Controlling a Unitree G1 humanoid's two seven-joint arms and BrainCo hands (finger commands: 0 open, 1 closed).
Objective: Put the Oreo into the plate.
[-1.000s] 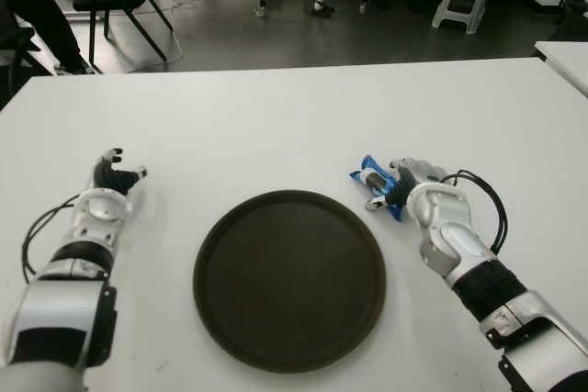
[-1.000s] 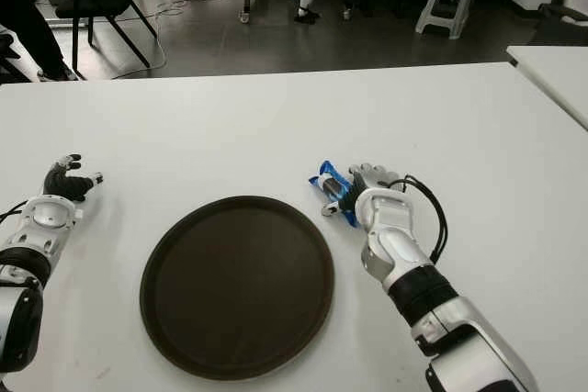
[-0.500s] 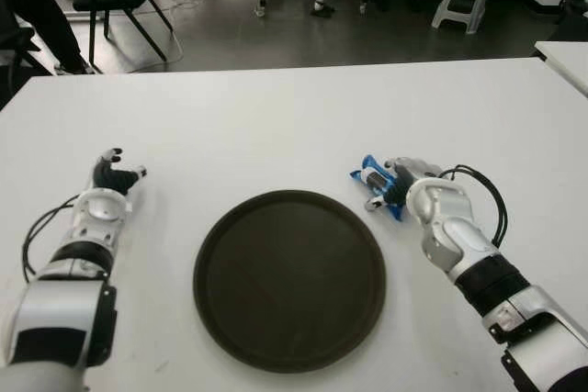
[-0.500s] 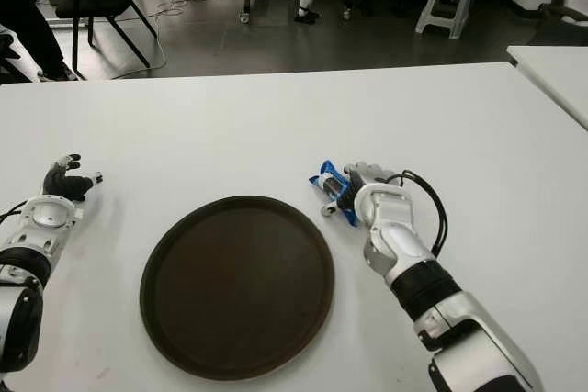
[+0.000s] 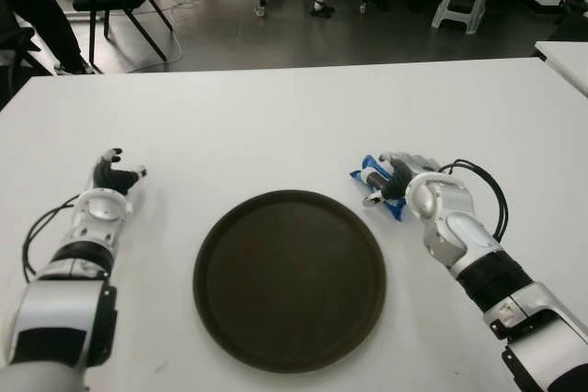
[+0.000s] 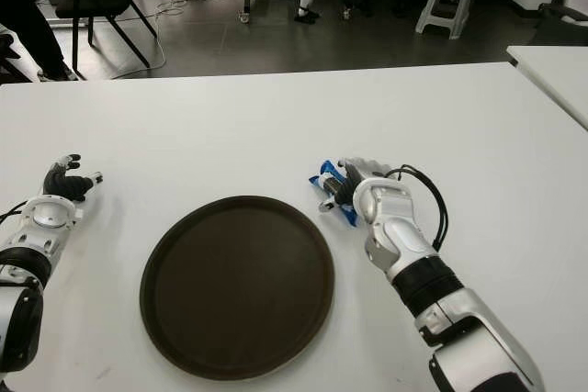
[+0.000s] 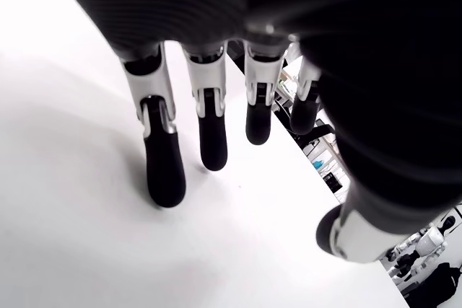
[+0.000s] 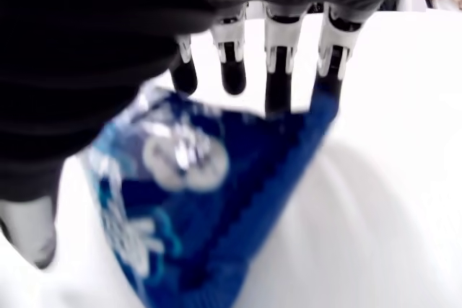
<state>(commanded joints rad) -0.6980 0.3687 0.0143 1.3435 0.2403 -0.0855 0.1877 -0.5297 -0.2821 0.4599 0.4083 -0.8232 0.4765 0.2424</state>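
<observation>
Right hand [image 5: 409, 186] is at the Oreo pack [image 5: 376, 181], which lies on the white surface [image 5: 294, 117] just beside the plate [image 5: 289, 277], off its upper right rim. The pack is outside the plate and appears clear of the rim. In the right wrist view the fingers [image 8: 278, 81] reach over the far edge of the blue pack [image 8: 195, 192], with the thumb showing on the near side. The fingers are still fairly straight at the pack's far edge, not closed around it, in contact with it; whether the hold is firm cannot be told. The pack shows no clear lift off the surface.

The plate is dark brown, round, with a shallow raised rim, and holds nothing. It sits at the centre of the surface, between the two arms.

Left hand [image 5: 112, 176] shows well to the left of the plate, near the left edge of the surface. In the left wrist view its fingers [image 7: 164, 171] are extended, slightly apart and holding nothing, with the tips close above the surface; contact cannot be confirmed.

A black cable [image 5: 487, 192] loops beside the right wrist.
</observation>
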